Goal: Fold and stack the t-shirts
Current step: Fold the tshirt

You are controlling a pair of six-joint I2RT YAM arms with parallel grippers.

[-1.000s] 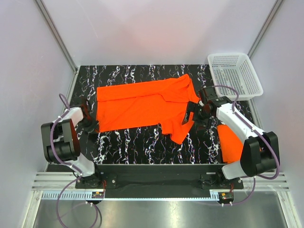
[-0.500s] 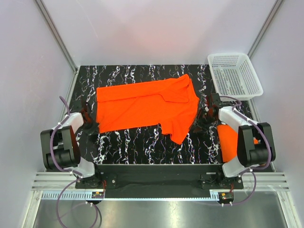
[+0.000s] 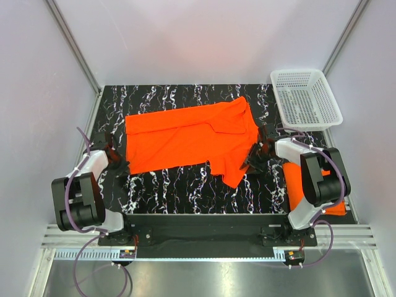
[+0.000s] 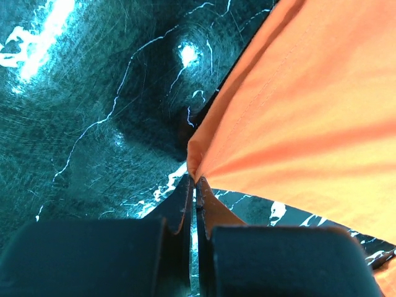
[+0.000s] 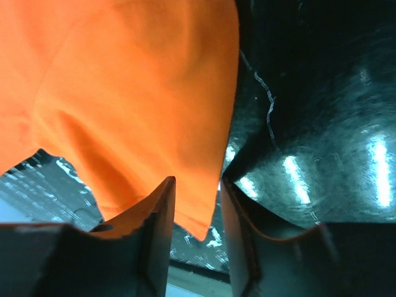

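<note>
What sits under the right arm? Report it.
An orange t-shirt lies on the table beneath the right arm; the arm covers its middle, so its fold cannot be judged.

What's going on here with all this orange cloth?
Two robot arms are working on an orange t-shirt partly folded on the black table. The left arm's fingers are pinched shut on its near-left corner. The right arm's fingers are closing on its right edge. A second orange shirt lies by the right arm, partly hidden under it. A white basket sits at the far right.
</note>
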